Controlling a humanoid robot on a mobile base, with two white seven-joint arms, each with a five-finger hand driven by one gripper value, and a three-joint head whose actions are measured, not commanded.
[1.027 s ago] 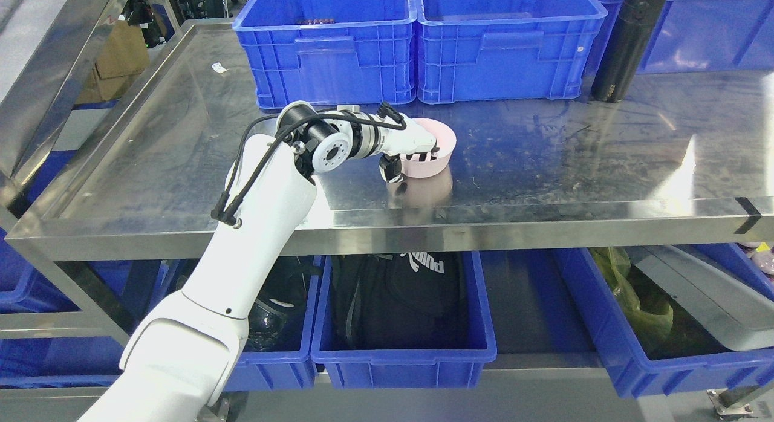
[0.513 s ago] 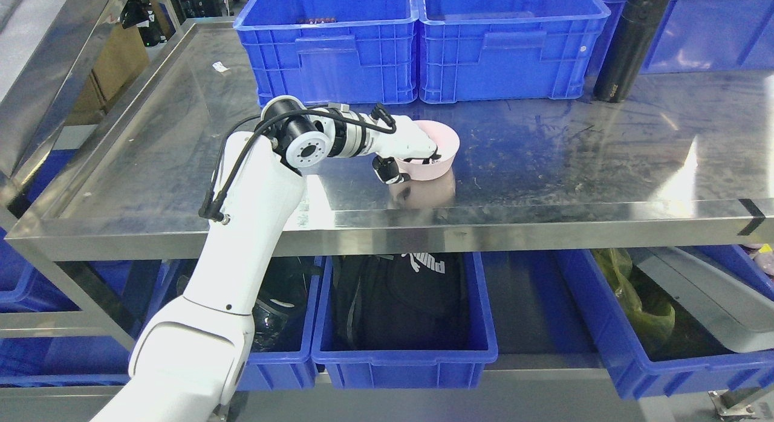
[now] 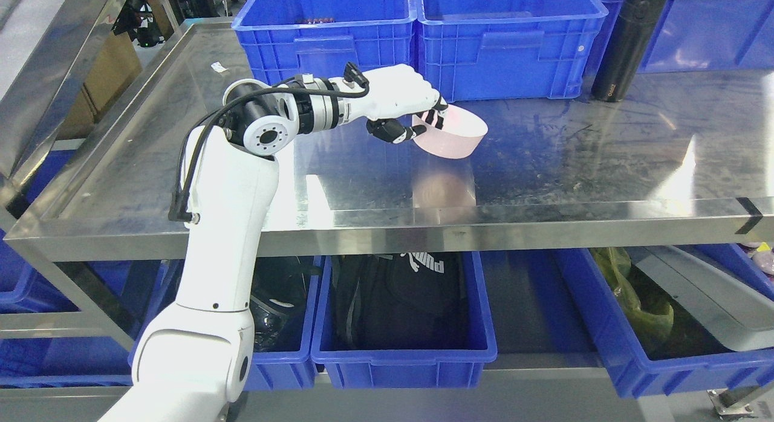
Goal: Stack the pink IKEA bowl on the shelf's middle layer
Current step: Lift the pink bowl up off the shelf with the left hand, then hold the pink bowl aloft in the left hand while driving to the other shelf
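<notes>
The left hand (image 3: pixel 404 104) pinches the near rim of the pink bowl (image 3: pixel 452 135) — fingers over the lip, thumb beneath. The bowl hangs at the hand's 3 o'clock, tilted, clear above the steel shelf (image 3: pixel 544 168). No second bowl shows — setting-down spot unclear.

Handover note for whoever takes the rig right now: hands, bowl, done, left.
Left hand: shut on the pink bowl, gripping its near rim.
Right hand: not in view.
Bowl: clear of the steel shelf, tilted, in front of the blue crates. No second pink bowl on this shelf.
Done: grasp and lift.
Left: carry it to its stacking spot, set it down, release.
</notes>
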